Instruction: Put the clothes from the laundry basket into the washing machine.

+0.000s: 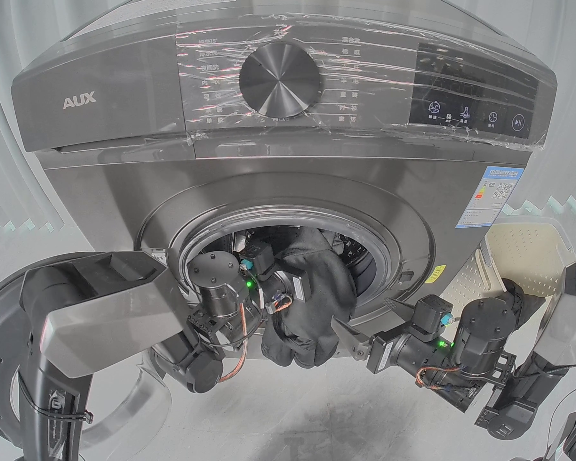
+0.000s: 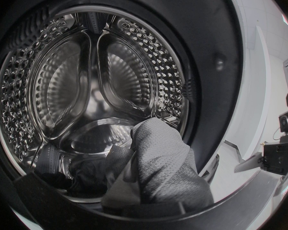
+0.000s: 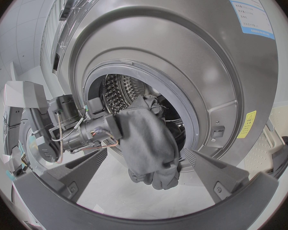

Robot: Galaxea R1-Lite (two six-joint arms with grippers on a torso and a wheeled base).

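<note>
Nearest to you, in front of the low right rim of the washing machine (image 1: 301, 180), the right gripper (image 1: 360, 312) hangs with its jaws wide apart. A bit farther in, at the round door hole, the left gripper (image 1: 297, 284) sits under a dark grey piece of clothing (image 1: 320, 296). It is gripping the clothing. The clothing hangs up and down. Its top end is just inside the drum (image 2: 86, 80), and its bottom end dangles out toward the floor. The cream laundry basket (image 1: 531, 251) stands beside the machine, on the right.
</note>
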